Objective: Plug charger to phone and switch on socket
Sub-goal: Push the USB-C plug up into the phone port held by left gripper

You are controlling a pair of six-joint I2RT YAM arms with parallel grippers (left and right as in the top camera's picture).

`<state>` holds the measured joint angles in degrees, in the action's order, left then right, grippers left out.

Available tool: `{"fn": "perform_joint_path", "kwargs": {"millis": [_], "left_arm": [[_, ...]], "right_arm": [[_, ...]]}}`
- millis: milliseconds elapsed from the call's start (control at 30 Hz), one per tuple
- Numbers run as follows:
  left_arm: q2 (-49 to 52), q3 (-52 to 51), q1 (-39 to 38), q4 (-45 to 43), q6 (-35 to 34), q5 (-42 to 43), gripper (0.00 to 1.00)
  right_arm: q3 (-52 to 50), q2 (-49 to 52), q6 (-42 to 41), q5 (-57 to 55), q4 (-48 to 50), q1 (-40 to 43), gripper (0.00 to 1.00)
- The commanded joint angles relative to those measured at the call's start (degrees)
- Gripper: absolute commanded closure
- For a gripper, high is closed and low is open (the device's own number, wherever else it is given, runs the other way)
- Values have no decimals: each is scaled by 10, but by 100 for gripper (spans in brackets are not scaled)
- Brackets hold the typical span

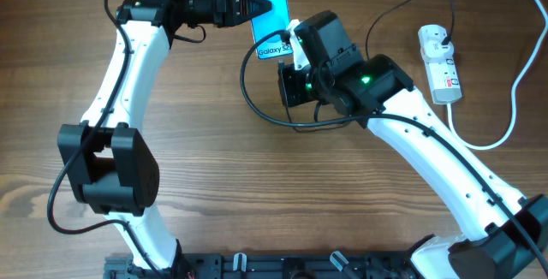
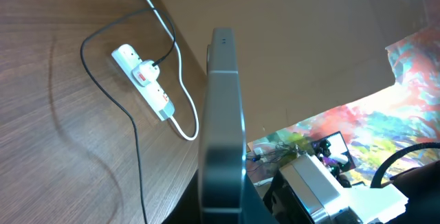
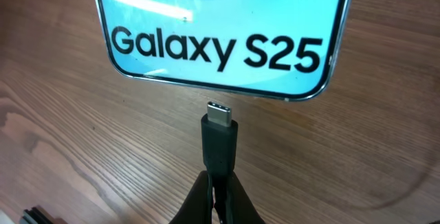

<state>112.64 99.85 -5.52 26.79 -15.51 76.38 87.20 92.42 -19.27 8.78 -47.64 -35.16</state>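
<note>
**Teal screen raised, black plug just short of the port**

Teal glass faces up near the middle of the tabletop's (image 1: 214, 185) far edge. There the left gripper (image 1: 247, 7) pinches the phone (image 1: 267, 9) by one long side. I judge the phone is held clear of the wood, so that its lettered end is free and faces the other arm.

The right gripper (image 3: 218, 186) is pressed together on the charger (image 3: 220, 141). It grips the connector's black body, with the metal tip aimed straight at that end. Tip and phone are near but apart, so to my eye the plug is not yet in.

The right wrist view is the only one that gives me alignment: the tip sits just below the phone's bottom edge, roughly under the gap in the lettering. I cannot see the port itself.

Overhead, the tip shows just beside the right wrist's housing. That view also shows the thin cable looping across the wood and running to the socket (image 1: 439, 65) by the far right corner.

The left wrist view shows the phone edge-on between its own fingers. It also shows a plug seated in the socket and the thick white cord (image 2: 180, 69) trailing off. The switch is too small for me to read.
</note>
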Motion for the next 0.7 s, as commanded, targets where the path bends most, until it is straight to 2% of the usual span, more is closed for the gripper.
{"fn": "perform_joint_path", "kwargs": {"millis": [0, 667], "left_arm": [[-2, 5, 0, -3, 3, 24, 96], [-2, 5, 0, -1, 15, 48, 96]], "right_arm": [[2, 9, -3, 13, 5, 0, 96], [2, 10, -2, 16, 18, 0, 96]]}}
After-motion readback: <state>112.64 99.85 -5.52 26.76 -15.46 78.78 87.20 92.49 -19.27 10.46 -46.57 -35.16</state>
